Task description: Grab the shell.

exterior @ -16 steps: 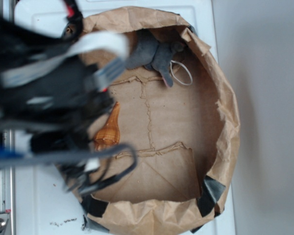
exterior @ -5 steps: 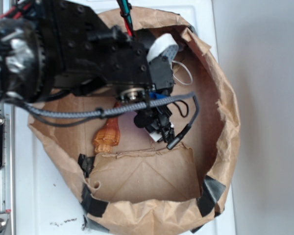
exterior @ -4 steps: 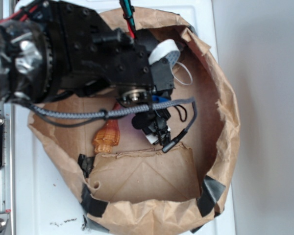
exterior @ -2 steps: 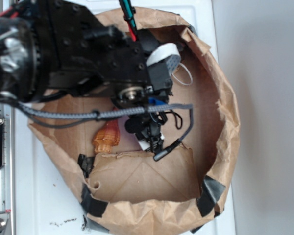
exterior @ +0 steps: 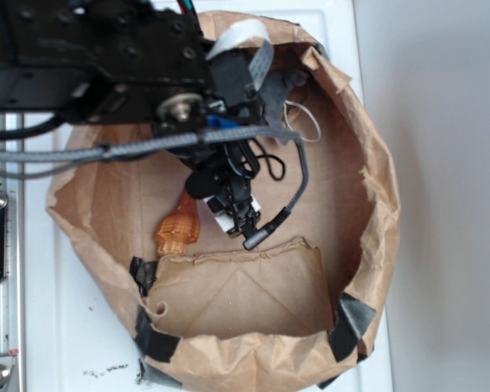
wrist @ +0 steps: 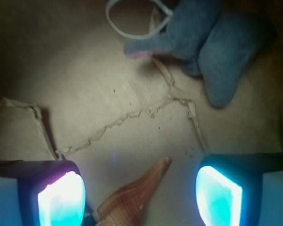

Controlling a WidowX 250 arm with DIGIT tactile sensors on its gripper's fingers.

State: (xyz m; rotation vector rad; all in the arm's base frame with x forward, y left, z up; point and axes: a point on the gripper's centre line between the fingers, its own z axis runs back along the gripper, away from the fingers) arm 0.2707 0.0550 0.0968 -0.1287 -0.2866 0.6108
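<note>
The orange-tan spiral shell [exterior: 178,226] lies on the brown paper floor of the bag, at its left side. In the wrist view the shell [wrist: 134,197] shows its pointed tip between my two lit fingers, its wide end cut off by the bottom edge. My gripper [wrist: 140,195] is open, one pad on each side of the shell and not touching it. From the exterior view the gripper [exterior: 233,211] hangs just right of the shell, under the black arm.
A grey plush toy [wrist: 212,42] and a white rubber band loop [wrist: 132,21] lie at the far side of the bag. The crumpled paper bag wall [exterior: 376,204] rings the whole area. A folded paper flap [exterior: 245,286] rises near the front.
The arm has swung up and to the left in the exterior view, and the gripper has shifted left toward the shell. The shell has not moved.
</note>
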